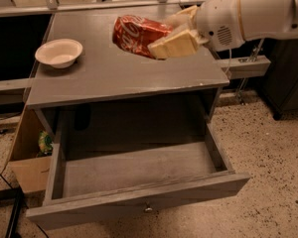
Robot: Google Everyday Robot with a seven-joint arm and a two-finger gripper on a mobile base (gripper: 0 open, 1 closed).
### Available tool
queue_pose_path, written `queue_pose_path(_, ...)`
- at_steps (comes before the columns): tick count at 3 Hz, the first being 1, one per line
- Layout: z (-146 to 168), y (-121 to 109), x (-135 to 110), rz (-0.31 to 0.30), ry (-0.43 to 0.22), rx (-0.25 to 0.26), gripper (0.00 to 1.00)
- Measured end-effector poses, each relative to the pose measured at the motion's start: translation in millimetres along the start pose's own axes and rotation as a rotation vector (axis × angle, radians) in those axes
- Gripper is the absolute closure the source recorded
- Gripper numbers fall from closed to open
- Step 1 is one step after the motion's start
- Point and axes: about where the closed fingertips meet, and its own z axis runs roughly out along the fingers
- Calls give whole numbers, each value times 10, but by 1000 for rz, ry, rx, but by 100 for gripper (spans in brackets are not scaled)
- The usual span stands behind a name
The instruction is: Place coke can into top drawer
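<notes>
The red coke can (135, 34) with white lettering is held lying on its side in my gripper (175, 33), lifted above the grey cabinet top (109, 78). The cream fingers (175, 42) are shut on the can's right end. My white arm reaches in from the upper right. The top drawer (134, 175) is pulled wide open below the cabinet top; its inside is bare and its small metal knob (148, 209) shows on the front panel. The can is above the countertop, behind the drawer opening.
A cream round bowl (59, 52) sits on the left of the cabinet top. A cardboard box (27, 157) with a green item stands to the left of the cabinet. Speckled floor lies to the right and front. Dark furniture stands at far right.
</notes>
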Motion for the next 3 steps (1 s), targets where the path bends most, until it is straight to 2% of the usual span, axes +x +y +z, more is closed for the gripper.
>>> queue_pose_path(2,3,130,-28,-44,22,-54,100)
queue_pose_path(3,5,238,135,-93,35,-105,100)
